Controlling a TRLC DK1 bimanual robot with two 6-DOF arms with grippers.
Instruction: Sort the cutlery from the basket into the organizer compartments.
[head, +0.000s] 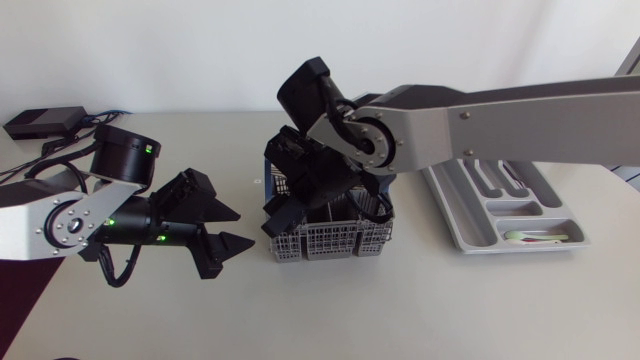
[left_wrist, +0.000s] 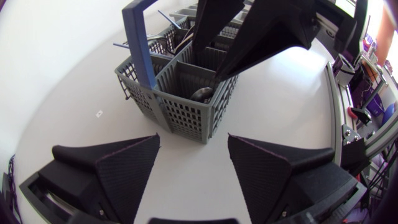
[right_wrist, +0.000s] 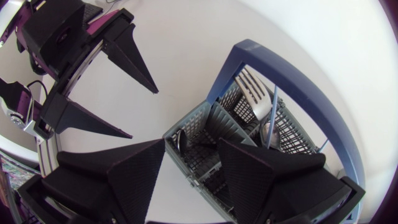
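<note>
The grey cutlery basket (head: 330, 243) with a blue handle (right_wrist: 292, 68) stands mid-table. My right gripper (head: 318, 212) reaches down into it from above. In the right wrist view the right gripper (right_wrist: 191, 146) is open, one finger outside the basket's corner wall (right_wrist: 186, 134) and the other inside. A fork (right_wrist: 255, 96) and a spoon (right_wrist: 268, 134) stand in a further compartment. My left gripper (head: 240, 227) lies low just left of the basket, open and empty. In the left wrist view the left gripper (left_wrist: 193, 168) faces the basket (left_wrist: 186, 112), where a spoon bowl (left_wrist: 202, 94) shows. The grey organizer (head: 470, 228) lies at the right.
A pale green utensil (head: 535, 237) lies in the organizer's front compartment, with dark pieces in the compartments behind it. Cables and a black box (head: 45, 122) sit at the table's back left. Bare table lies in front of the basket and both arms.
</note>
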